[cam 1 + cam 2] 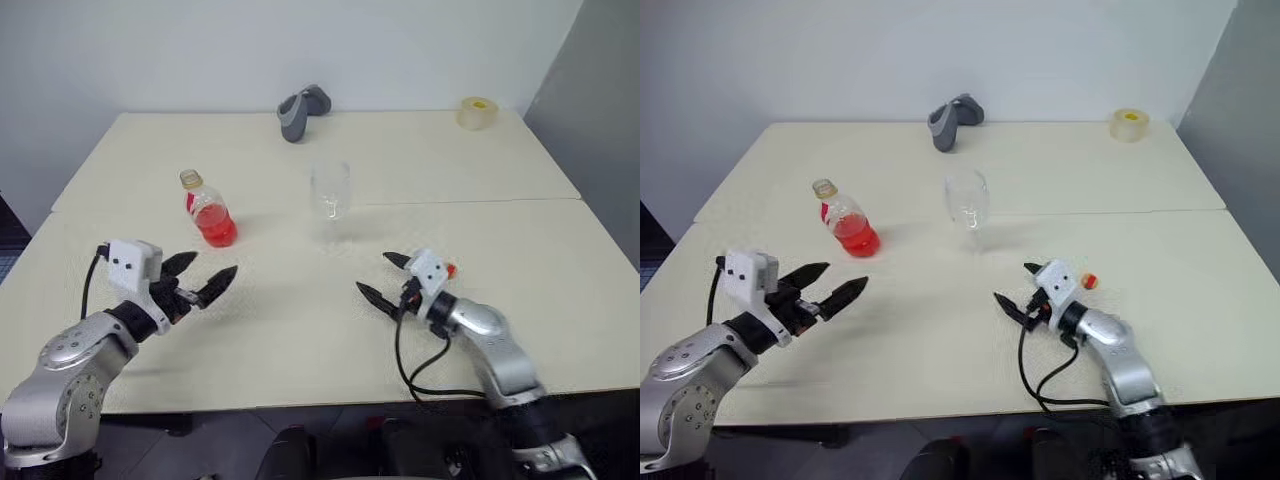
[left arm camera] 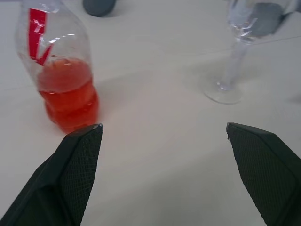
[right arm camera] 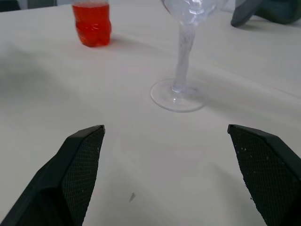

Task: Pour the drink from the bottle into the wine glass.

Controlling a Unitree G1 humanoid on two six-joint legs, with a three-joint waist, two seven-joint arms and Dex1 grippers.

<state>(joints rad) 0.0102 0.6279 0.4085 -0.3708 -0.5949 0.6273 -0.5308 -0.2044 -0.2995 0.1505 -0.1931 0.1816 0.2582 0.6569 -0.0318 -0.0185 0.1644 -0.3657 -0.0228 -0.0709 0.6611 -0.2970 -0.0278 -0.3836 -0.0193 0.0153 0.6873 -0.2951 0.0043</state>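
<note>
Just ahead of open left tool (image 1: 203, 278): bottle (image 1: 208, 209), uncapped, apart

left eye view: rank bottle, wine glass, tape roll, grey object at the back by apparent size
1. bottle and wine glass: look about alike, not ranked.
2. grey object: smaller in the picture, but farther off.
3. tape roll: smallest in the picture, also at the far edge, so real size is unsure.
</note>
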